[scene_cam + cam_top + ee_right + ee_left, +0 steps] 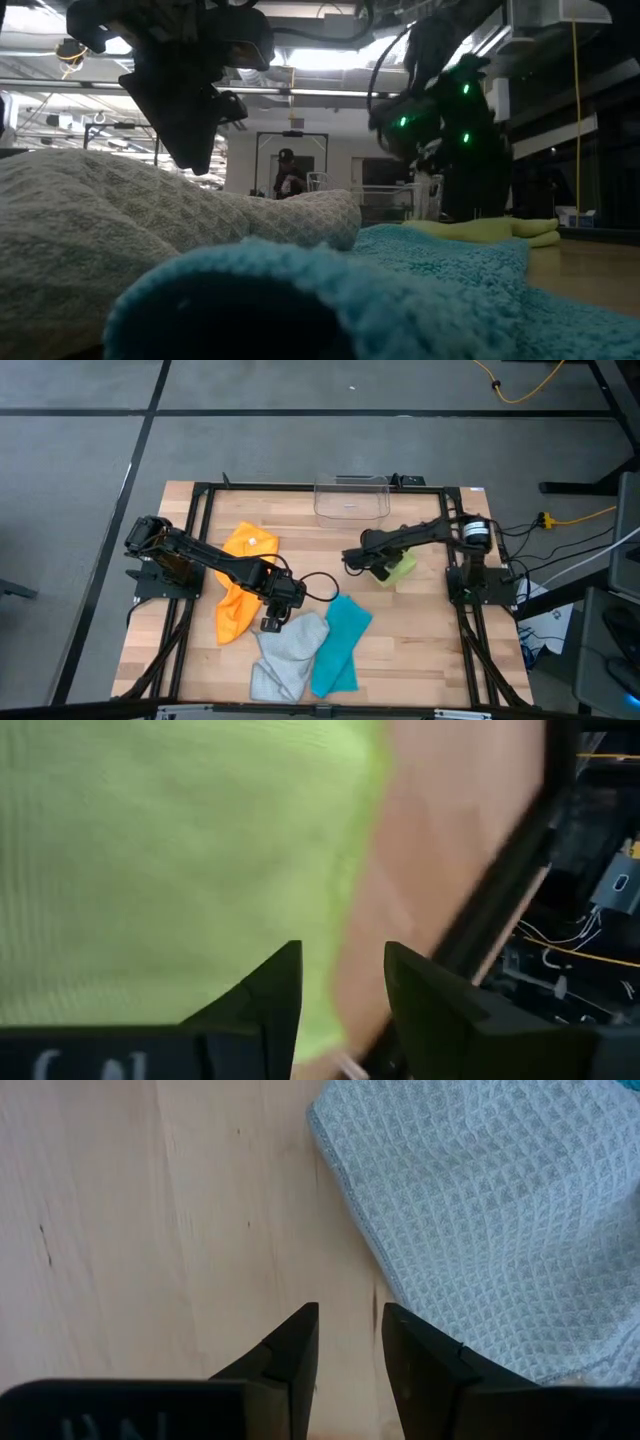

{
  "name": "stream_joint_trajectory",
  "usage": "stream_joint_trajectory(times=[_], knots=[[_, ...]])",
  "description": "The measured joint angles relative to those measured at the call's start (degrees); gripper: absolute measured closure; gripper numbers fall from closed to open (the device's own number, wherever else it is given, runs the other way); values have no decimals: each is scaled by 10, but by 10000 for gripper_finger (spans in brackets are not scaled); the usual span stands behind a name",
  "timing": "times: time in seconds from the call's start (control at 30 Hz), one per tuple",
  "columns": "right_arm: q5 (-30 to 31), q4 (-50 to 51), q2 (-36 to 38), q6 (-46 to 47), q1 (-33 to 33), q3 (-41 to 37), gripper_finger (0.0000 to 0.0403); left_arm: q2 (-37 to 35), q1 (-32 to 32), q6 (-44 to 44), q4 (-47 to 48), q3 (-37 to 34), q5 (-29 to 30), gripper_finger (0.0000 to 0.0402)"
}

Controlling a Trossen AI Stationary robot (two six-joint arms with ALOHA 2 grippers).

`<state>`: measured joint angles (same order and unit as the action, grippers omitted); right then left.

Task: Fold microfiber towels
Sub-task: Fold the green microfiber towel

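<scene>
Four microfiber towels lie on the wooden table. The orange one (240, 585) is crumpled at centre left. The light grey one (288, 650) and the teal one (340, 645) lie side by side near the front edge. The lime green one (400, 568) is a small flat bundle at centre right. My left gripper (350, 1312) points down over bare wood beside the grey towel's edge (350, 1220), open, with nothing between its fingers. My right gripper (343, 952) hovers open over the lime towel's edge (360, 840), holding nothing.
A clear plastic bin (350, 497) stands at the table's far edge, behind the lime towel. A black metal frame (200, 500) runs around the tabletop. Bare wood (420, 650) shows at the front right. In the low view a person (288, 175) stands far back in the room.
</scene>
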<state>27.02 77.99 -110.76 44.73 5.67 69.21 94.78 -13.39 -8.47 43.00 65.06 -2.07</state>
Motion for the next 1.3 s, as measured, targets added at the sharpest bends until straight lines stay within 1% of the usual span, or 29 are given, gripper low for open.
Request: stream_joint_trajectory(times=[0.13, 0.2, 0.3, 0.4, 0.47, 0.53, 0.63, 0.7, 0.8, 0.87, 0.97, 1.03, 1.13, 1.3], knots=[[17, 55, 83, 32, -10, 1, 256, 0, 0, -2, 1, 0, 0, 296], [16, 58, 132, 47, -23, 0, 256, 0, 0, -3, 1, 0, 0, 296], [13, 42, 209, 61, -51, -12, 256, 0, 0, -5, 1, 0, 0, 296], [12, -10, 288, 68, -86, -46, 256, 0, 0, -6, 0, 0, -2, 296], [9, -60, 342, 82, -116, -87, 256, 0, 0, -6, 0, 0, -3, 296], [15, -126, 395, 107, -150, -144, 256, 0, 0, -5, 0, 0, -3, 296], [54, -275, 458, 158, -190, -249, 256, 0, 0, -5, -2, 0, -3, 296], [91, -392, 478, 182, -203, -323, 256, 0, 0, -4, -2, 0, 2, 296], [140, -592, 474, 194, -205, -428, 256, 0, 0, -4, -3, 0, 16, 296], [174, -722, 452, 193, -200, -490, 256, 0, 0, -4, -6, 0, 23, 296], [213, -843, 411, 193, -189, -556, 256, 0, 0, -4, -15, 0, 32, 296], [231, -894, 384, 193, -183, -576, 256, 0, 0, -4, -22, 0, 32, 296], [250, -931, 343, 175, -179, -581, 256, 0, 0, -4, -33, 0, 32, 296], [260, -947, 278, 55, -176, -530, 256, 0, 0, 0, -46, 0, 33, 296]])
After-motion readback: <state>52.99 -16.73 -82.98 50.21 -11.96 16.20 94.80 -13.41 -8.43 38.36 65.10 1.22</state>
